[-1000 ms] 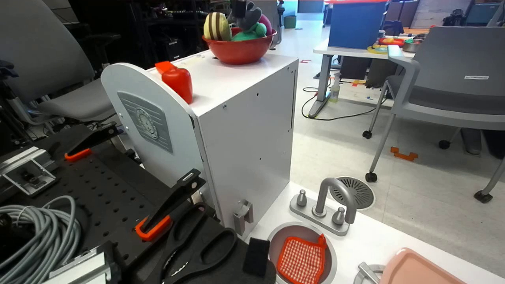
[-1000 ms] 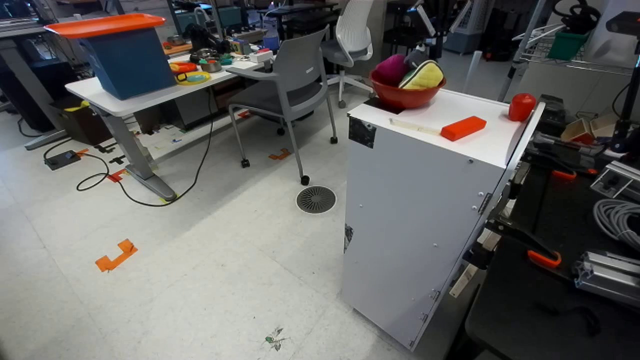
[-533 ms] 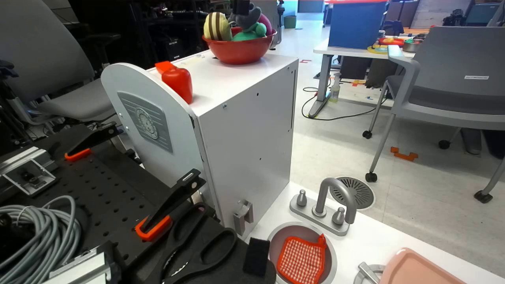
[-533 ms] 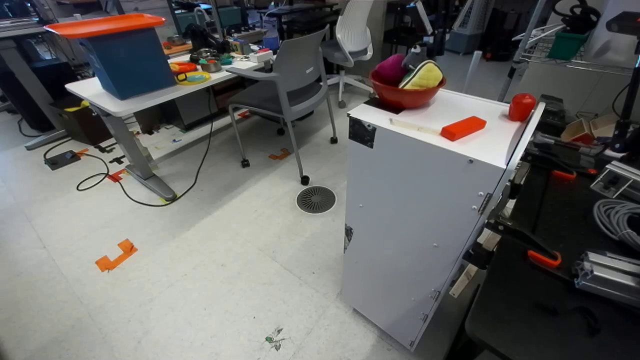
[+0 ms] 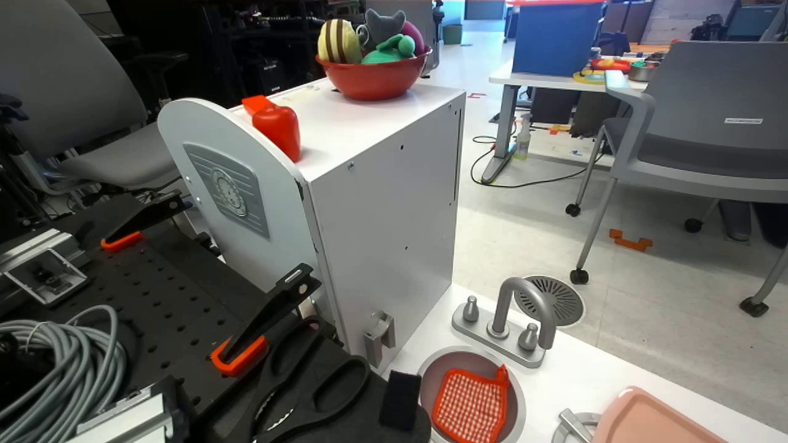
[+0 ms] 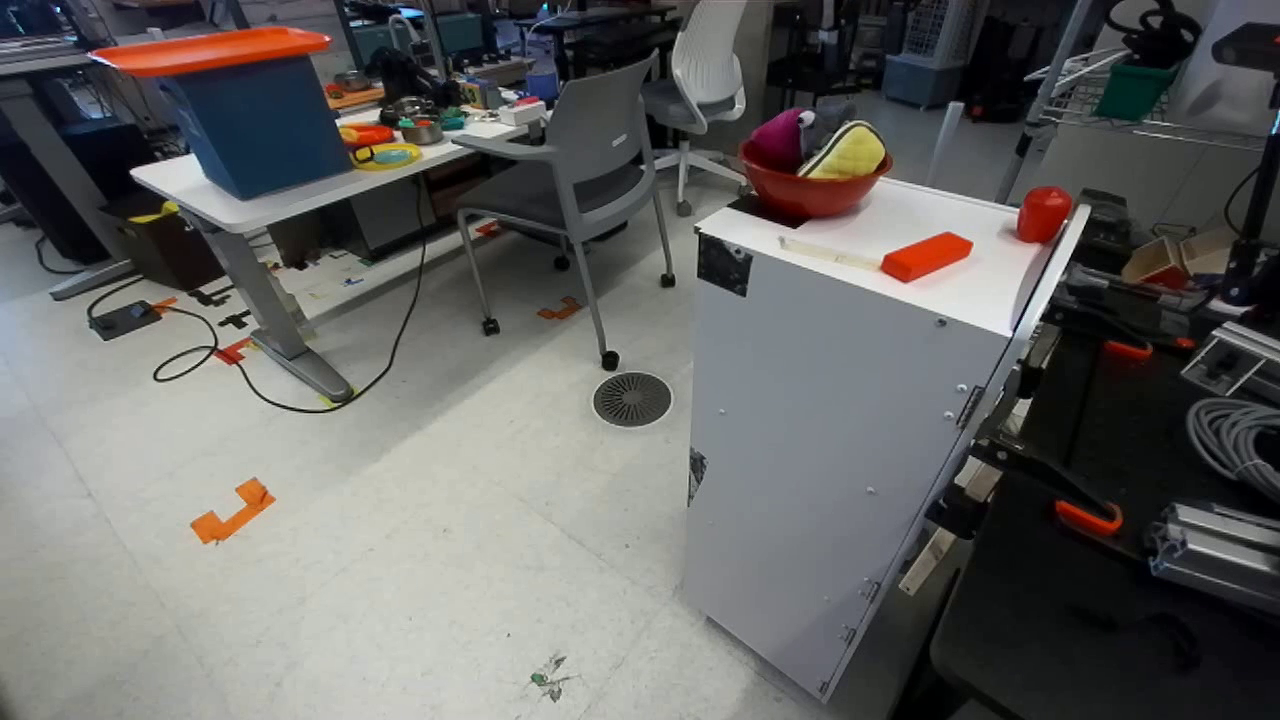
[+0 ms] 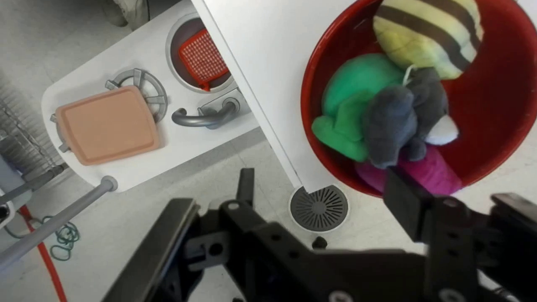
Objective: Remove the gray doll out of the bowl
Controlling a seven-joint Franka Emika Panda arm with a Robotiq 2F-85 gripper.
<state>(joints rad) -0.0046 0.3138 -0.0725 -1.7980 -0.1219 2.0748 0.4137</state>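
We see the gray doll, dark plush with a white patch, lying inside the bowl and showing above its rim in both exterior views. The bowl, round and glossy red, stands upright on the white counter.

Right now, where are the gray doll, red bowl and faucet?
Gray doll [image 7: 396, 119]: in the wrist view, its gray plush body.
Red bowl [image 5: 374, 82]: in an exterior view, its outer wall.
Faucet [image 5: 502, 309]: in an exterior view, its upright pipe.
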